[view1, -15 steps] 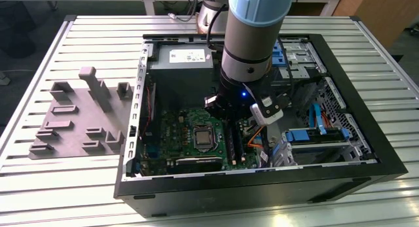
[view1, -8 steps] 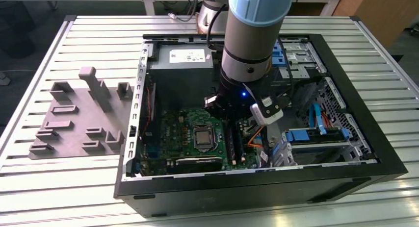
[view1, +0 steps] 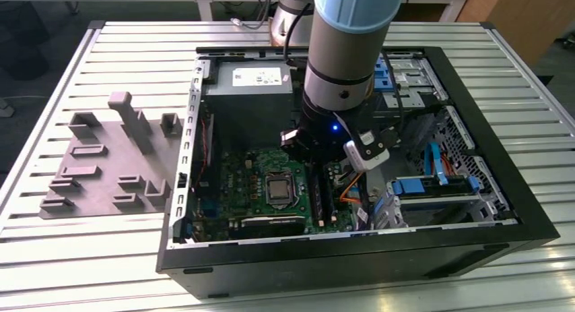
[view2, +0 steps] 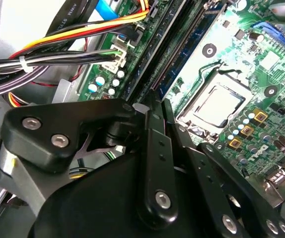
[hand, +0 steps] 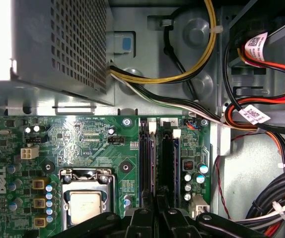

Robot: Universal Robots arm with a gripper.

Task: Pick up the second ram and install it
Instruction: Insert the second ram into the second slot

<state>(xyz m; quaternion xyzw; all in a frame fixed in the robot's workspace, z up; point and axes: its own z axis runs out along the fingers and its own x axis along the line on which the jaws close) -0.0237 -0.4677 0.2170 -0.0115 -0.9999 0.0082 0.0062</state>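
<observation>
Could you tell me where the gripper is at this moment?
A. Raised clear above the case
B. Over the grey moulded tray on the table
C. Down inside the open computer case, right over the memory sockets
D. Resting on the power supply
C: in the exterior view the arm reaches into the open computer case, and in the first wrist view the gripper sits right at the memory sockets beside the processor socket.

Pale-blue-and-grey arm [view1: 346, 49], black end effector [view2: 155, 129]

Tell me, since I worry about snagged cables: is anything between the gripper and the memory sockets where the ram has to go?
Nothing visible. In the first wrist view the gripper hangs right over the memory sockets. The cable bundle runs beside the motherboard, off the sockets.
</observation>
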